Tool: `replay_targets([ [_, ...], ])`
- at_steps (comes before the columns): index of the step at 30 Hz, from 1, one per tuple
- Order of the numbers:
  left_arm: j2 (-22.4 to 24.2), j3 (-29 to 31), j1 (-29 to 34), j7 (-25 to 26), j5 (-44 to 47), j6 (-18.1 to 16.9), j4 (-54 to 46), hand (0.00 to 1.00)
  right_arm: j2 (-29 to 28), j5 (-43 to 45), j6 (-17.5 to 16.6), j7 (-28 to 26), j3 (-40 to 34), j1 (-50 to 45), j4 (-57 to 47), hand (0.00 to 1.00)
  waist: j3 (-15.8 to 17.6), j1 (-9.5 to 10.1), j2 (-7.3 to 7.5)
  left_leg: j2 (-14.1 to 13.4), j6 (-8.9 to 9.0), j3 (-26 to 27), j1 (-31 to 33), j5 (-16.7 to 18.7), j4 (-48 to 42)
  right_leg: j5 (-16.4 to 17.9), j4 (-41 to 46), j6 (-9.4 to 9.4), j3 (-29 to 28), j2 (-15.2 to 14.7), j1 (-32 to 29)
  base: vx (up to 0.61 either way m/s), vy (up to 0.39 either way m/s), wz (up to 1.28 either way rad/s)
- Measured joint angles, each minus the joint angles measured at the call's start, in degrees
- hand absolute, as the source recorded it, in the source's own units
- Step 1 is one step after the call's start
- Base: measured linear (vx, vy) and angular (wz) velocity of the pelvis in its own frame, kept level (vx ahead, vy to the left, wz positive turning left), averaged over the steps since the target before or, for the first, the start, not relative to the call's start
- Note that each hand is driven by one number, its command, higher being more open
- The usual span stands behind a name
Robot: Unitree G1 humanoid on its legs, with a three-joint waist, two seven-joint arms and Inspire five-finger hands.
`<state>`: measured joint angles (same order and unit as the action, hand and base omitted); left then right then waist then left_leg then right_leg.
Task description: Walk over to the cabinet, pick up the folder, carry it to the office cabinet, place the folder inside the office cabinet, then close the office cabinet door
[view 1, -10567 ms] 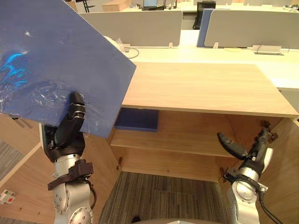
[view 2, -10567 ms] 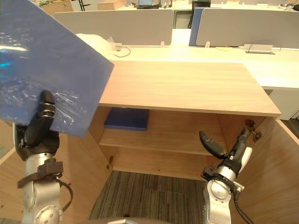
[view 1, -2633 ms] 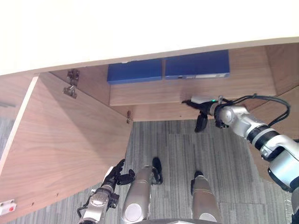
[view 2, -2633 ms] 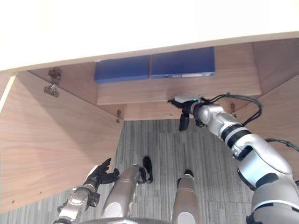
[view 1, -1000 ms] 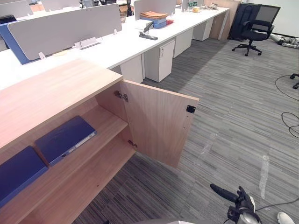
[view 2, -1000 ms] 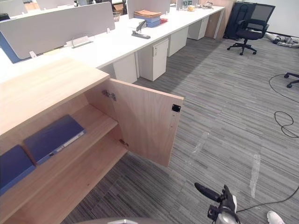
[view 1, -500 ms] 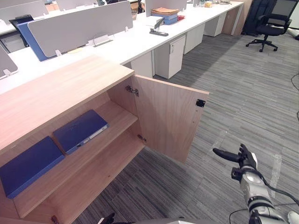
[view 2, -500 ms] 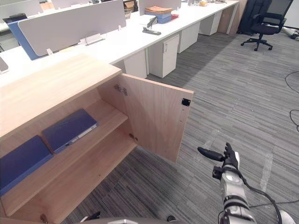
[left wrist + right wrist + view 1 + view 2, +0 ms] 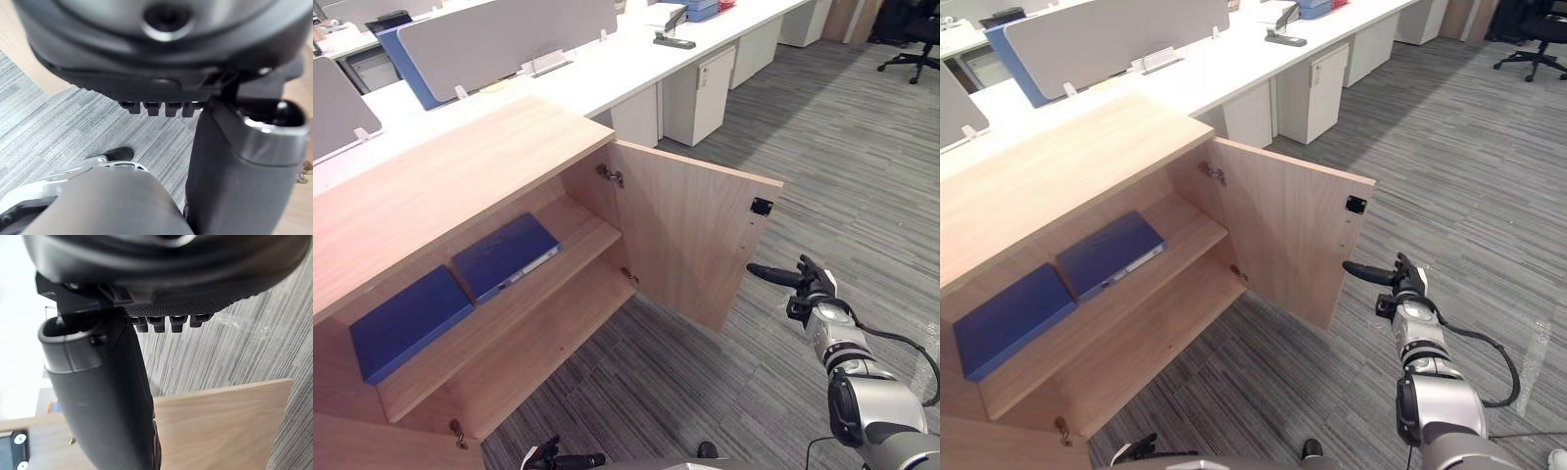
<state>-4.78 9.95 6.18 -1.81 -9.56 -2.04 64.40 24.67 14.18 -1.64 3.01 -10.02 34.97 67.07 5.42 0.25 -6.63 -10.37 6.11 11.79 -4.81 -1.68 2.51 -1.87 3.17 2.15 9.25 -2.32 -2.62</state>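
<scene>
The wooden office cabinet [image 9: 440,186] stands open. Two blue folders lie flat on its upper shelf: one with a white edge strip [image 9: 504,257] towards the right, a plain one [image 9: 406,321] further left. The right door [image 9: 690,235] is swung out wide. My right hand [image 9: 810,287] is open and empty, held just beyond the door's free edge without touching it, thumb pointing at the door. In the right wrist view the thumb [image 9: 98,396] stands in front of the door panel [image 9: 220,431]. My left hand [image 9: 553,458] hangs low, open and empty.
Behind the cabinet run white desks with grey partitions [image 9: 509,39] and a white drawer pedestal [image 9: 697,93]. A black office chair [image 9: 913,24] stands at the far right. Grey carpet [image 9: 862,157] stretches around the door. The left door's [image 9: 372,446] edge shows at the lower left.
The camera has swung left, bringing more of the cabinet into view. My right hand has risen from the picture's bottom edge to the height of the door's free edge.
</scene>
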Motion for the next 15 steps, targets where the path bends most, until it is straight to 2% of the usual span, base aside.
replay_targets([
  [7, 0.0, -1.5, -1.1, 0.1, 0.7, -0.5, -0.1, 1.00, 1.9, 1.9, 0.2, -0.1, 0.2, 6.0, 2.3, 1.00, 1.5, 0.89, -0.72, 0.3, 0.01, -2.3, 1.3, -0.9, 0.1, 0.1, 0.4, -0.02, 2.0, -0.6, -0.2, -0.05, 0.011, 0.18],
  [11, 0.2, -2.9, -1.5, 0.6, 1.2, -1.2, -0.4, 1.00, 5.3, 1.9, 0.3, -0.6, 2.7, 10.7, 2.5, 1.00, 3.0, 1.04, -1.59, 0.8, -0.36, -4.3, 2.9, -1.8, 0.2, 0.2, 1.0, 0.16, 3.6, -1.3, -1.0, -0.04, 0.021, 0.19],
  [15, 0.2, -4.1, -2.0, 0.9, 1.8, -1.2, -0.7, 1.00, 5.5, 1.9, 0.4, -1.4, 4.8, 14.6, 3.1, 1.00, 3.9, 1.23, -1.72, 0.9, -0.34, -4.4, 3.1, -1.9, 0.2, 0.2, 1.4, 0.14, 3.7, -1.4, -1.3, -0.01, 0.007, 0.04],
])
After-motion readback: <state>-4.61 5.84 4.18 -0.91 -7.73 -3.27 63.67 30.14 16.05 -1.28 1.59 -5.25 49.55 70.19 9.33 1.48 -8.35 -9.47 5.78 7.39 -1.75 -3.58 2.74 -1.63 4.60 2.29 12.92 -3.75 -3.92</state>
